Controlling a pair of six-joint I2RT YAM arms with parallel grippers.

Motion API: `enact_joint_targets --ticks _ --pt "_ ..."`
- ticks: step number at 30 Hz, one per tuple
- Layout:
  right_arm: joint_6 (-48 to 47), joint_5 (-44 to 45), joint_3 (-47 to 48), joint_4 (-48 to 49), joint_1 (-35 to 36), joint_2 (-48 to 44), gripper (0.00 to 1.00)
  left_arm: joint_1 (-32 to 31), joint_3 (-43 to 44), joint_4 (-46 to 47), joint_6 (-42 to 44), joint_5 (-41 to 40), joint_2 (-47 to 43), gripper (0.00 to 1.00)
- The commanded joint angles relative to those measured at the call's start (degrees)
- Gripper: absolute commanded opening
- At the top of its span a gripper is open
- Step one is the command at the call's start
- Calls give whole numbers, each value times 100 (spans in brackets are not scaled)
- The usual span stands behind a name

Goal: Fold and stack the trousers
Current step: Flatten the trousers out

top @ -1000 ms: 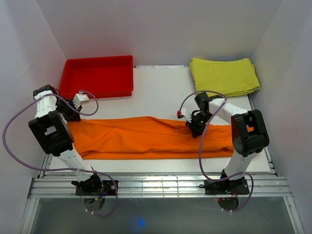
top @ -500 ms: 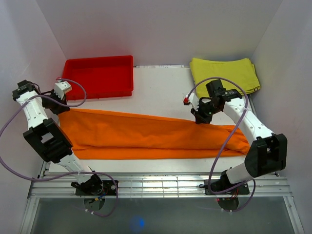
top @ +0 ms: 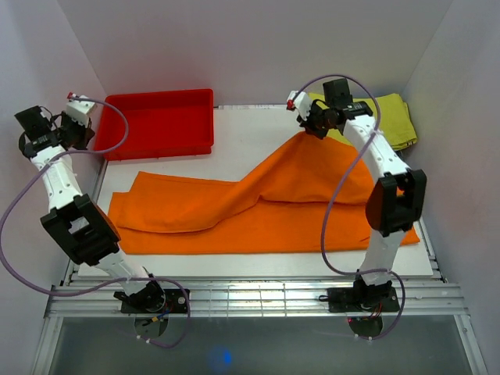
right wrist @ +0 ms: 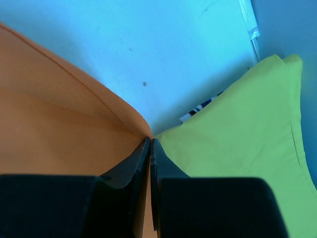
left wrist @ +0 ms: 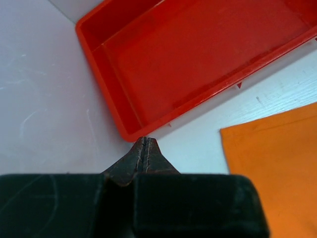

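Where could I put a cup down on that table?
Bare table lies at the back between the tray and the cloth, and in a thin strip between the trousers and the near edge. Back right is crowded: the right hand holds the trousers up beside the cloth.

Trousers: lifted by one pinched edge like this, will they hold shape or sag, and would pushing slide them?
Likely floppy: the trousers tent down from where the right gripper pinches them, while the rest lies flat. Probably light: that small pinch carries the raised span. A push would probably bunch them, like the crease mid-cloth, not slide them.
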Motion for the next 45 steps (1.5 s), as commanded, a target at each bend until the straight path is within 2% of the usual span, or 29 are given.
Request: enact_joint_targets --ticks 1,3,4,6,9,13,22,24,26,27,30,32,40,45 --pt "-79 208 1006 293 -33 1269 8 -311 309 123 -429 -38 418 2" --pt "-168 225 1315 143 -24 1633 8 -565 555 -493 -52 -97 655 12" --pt "-168 243 1421 81 -24 1808 8 -680 651 -870 107 -211 822 23" --pt "-195 226 1229 124 -24 1811 8 -918 591 -1076 12 -475 1024 38" --pt "-256 296 615 395 -15 1574 8 -1155 337 -1041 -391 -808 1271 45" --pt "-256 357 192 485 -15 1389 8 -1331 -260 -515 -1191 -1291 1438 48" --pt "-151 322 -20 511 -6 1239 8 -1647 -1535 663 -1544 -2346 1456 51" --pt "-124 305 -55 538 2 1239 8 -1700 -1720 761 -1570 -2426 1518 50" --pt "-80 296 -46 573 11 1239 8 -1788 -1834 892 -1632 -2584 1562 44" --pt "-19 296 -46 651 20 1230 8 -1815 -1852 919 -1641 -2620 1614 31" --pt "52 296 -28 827 20 1187 8 -1850 -1747 858 -1763 -2629 1641 10" --pt "78 357 -46 941 11 1134 8 -1833 -1624 753 -1825 -2603 1510 2" --pt "359 603 -538 2039 11 852 8 -1490 -947 945 -2150 -2769 456 0" --pt "710 753 -583 2418 20 1098 8 -1349 -1131 1885 -2221 -3199 357 0"
